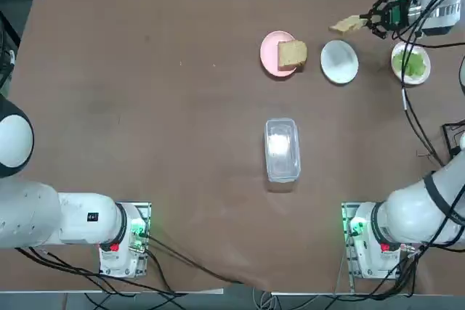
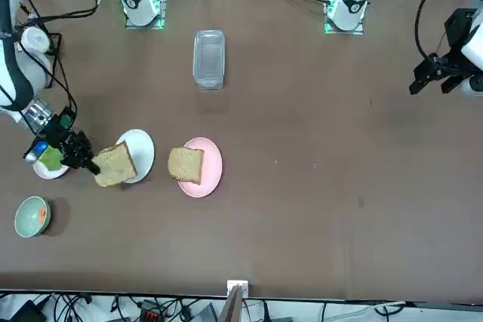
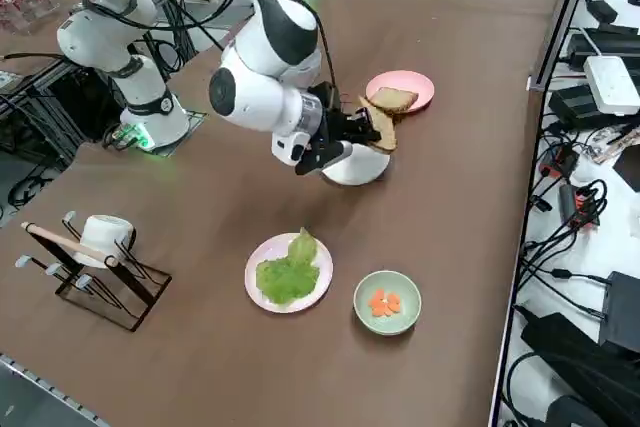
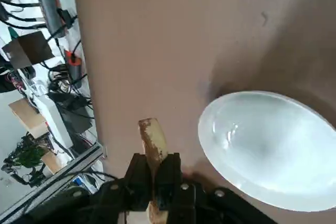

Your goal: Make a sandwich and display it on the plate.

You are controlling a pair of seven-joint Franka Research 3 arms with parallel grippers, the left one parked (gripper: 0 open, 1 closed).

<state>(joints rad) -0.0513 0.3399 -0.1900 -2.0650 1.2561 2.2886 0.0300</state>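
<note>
One tan bread slice [image 2: 115, 165], roughly square with a browner crust, is off the table in the right gripper [image 4: 156, 162]; the second bread slice [image 1: 292, 54] lies on the pink plate [image 1: 268, 53], toward its three o'clock side and over the rim. The white plate [image 1: 338, 62] is small, round, smooth and glossy. With twelve o'clock pointing away from the arm bases, the held slice is near that plate, at its one o'clock, and the pink plate is at its nine.

The right gripper's black jaws are closed on the slice, pinching it between the two fingers. The wrist view shows the bread edge-on, its pale, porous crumb bordered by brown crust. Seen from overhead, the gripper reaches in toward nine o'clock.

At the white plate's three o'clock, the faintly pinkish-white plate [image 3: 259, 285] carries ruffled green lettuce [image 3: 286, 277]. Just beyond, toward that plate's one o'clock, a round pale-green bowl [image 3: 402, 324] holds orange pieces [image 3: 384, 302]. At its five o'clock is a dark rack [image 3: 140, 309] with a white cup [image 3: 104, 238]. A clear rectangular container [image 1: 282, 150] with rounded corners sits at the white plate's seven o'clock, on the brown table [image 1: 167, 107].
</note>
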